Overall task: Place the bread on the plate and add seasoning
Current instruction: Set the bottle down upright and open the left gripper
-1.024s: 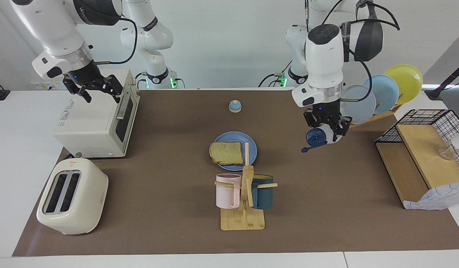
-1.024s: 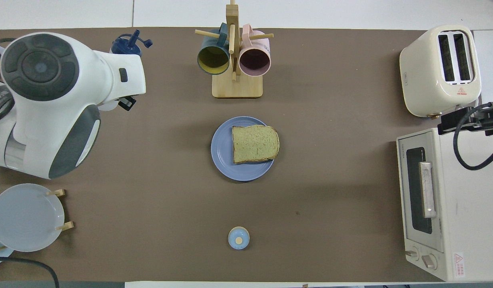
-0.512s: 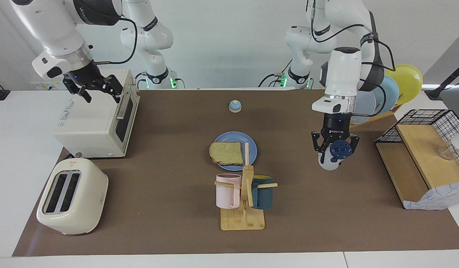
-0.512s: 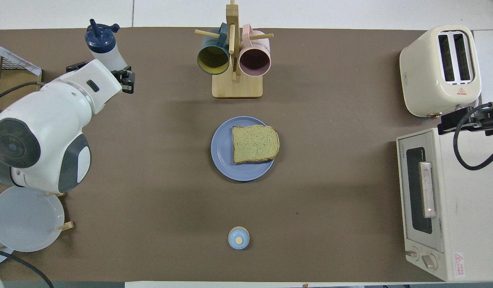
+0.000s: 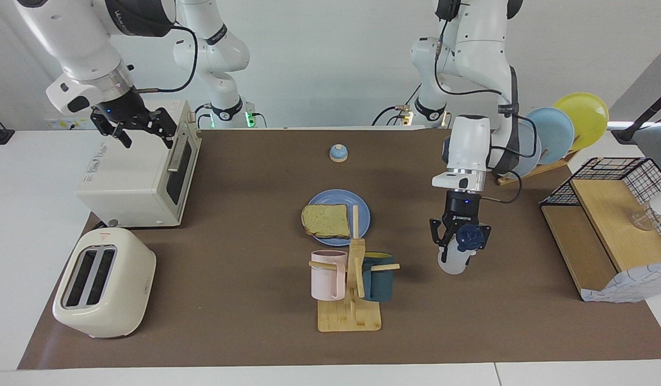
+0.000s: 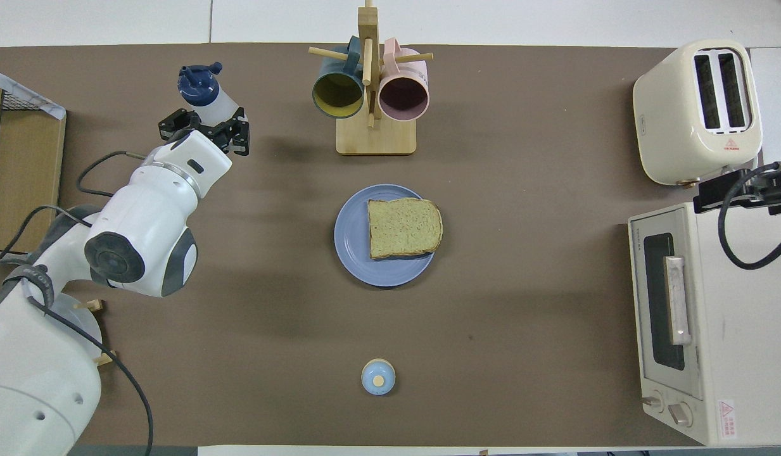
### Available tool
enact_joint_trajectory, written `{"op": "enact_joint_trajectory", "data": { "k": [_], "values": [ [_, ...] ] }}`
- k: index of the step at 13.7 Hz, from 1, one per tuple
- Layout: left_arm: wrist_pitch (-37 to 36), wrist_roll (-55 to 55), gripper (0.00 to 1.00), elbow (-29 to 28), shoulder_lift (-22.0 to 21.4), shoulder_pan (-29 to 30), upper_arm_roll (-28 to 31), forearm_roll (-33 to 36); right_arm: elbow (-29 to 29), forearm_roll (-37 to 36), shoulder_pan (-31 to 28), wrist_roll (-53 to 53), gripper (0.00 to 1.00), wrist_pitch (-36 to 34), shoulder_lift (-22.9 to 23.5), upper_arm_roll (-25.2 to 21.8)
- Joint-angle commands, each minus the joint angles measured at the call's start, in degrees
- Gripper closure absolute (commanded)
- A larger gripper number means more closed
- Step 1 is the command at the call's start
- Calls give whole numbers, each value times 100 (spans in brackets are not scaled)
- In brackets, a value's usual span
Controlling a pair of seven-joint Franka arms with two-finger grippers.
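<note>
The small translucent white seasoning bottle with a dark navy-blue flip cap (image 5: 458,251) is clamped at a steep tilt between the closed fingers of the left gripper (image 5: 459,244), over the brown mat toward the left arm's end of the table, beside the wooden mug rack (image 5: 351,289); whether its base touches the mat cannot be made out. The right gripper (image 5: 142,128) is held with its jaws spread and empty above the white toaster oven (image 5: 137,177), and in the overhead view it is mostly cut off. The tan-yellow slice of toast with a brown crust (image 5: 326,221) is seen lying on the round medium-blue plate (image 5: 362,212) at mid-table, partly crossed by a rack peg.
</note>
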Motion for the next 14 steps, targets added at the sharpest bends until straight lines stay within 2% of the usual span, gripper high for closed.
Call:
{"op": "enact_joint_trajectory", "data": {
  "k": [1,6,12,14],
  "values": [
    [358,-10,100,458,586,60,-40,-81,-115,67,-67,-67,0,14,-100,29],
    [367,-27,100,961,1333,34,-40,-37,-115,67,-76,-67,0,14,-100,29],
    [367,-36,100,883,1344,122,-40,147,-115,67,-67,-67,0,14,-100,29],
    [358,-28,76,838,1343,148,-40,130,-115,67,-68,-67,0,14,-100,29]
  ]
}}
